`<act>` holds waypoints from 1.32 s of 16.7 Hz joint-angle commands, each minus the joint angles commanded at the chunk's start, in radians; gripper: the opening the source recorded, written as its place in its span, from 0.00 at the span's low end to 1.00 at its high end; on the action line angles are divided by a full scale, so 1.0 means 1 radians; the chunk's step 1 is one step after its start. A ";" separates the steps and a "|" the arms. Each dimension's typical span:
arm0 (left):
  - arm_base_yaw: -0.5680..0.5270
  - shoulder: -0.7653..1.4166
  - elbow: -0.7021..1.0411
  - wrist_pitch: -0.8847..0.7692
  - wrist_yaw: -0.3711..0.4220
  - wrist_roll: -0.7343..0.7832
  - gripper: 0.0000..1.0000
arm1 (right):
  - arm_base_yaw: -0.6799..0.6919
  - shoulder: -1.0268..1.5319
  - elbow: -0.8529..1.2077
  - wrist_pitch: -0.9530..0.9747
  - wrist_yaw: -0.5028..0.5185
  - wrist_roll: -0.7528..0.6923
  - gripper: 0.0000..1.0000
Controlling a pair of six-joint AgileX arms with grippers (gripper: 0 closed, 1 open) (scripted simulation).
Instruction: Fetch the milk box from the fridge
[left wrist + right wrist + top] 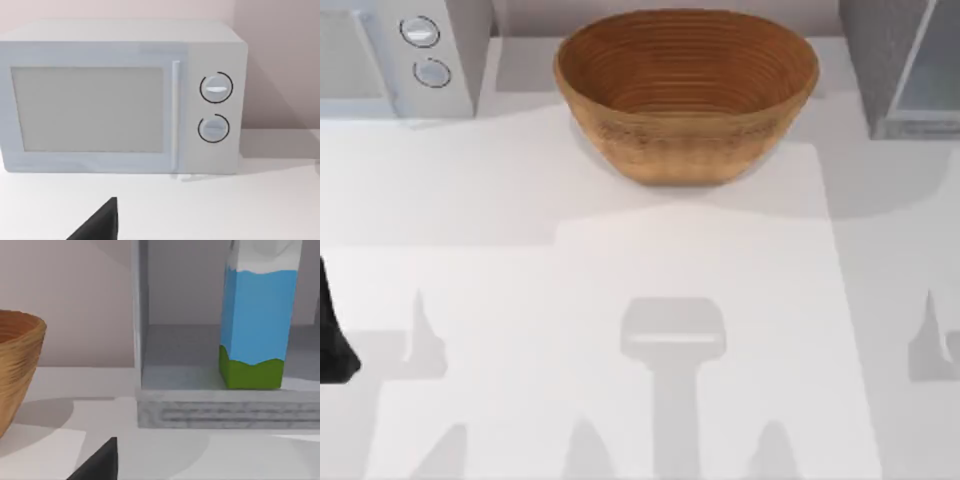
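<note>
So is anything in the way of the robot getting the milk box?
Nothing visible. In the right wrist view the milk box stands upright inside the open fridge, with bare table before it. The wicker bowl sits off to one side.

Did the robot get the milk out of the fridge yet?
Not yet. The fridge already looks open: the right wrist view looks straight in at the milk box, standing upright on the floor inside. Nothing is being held right now, and no gripper touches the carton. Still to do: reach in, grab the milk box and bring it out onto the table, near the wicker bowl.
</note>
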 joint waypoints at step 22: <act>0.000 0.000 0.000 0.000 0.000 0.000 1.00 | -0.441 1.493 0.141 1.322 -0.423 0.015 1.00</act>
